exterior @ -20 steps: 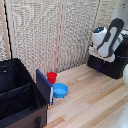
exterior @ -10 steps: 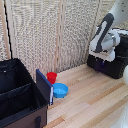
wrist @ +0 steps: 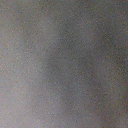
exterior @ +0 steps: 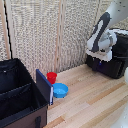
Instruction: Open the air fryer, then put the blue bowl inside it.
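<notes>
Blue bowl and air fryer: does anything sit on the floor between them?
In the exterior view, only bare wooden floor lies between the blue bowl and the air fryer. The red cup stands behind the bowl, off that line. The wrist view is blurred.

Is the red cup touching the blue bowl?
Cannot tell. In the exterior view the red cup sits right behind the blue bowl, with no plain gap or contact visible.

bowl (exterior: 60,90) beside crate (exterior: 20,95) | cup (exterior: 51,77) behind bowl | fryer (exterior: 112,62) far right
</notes>
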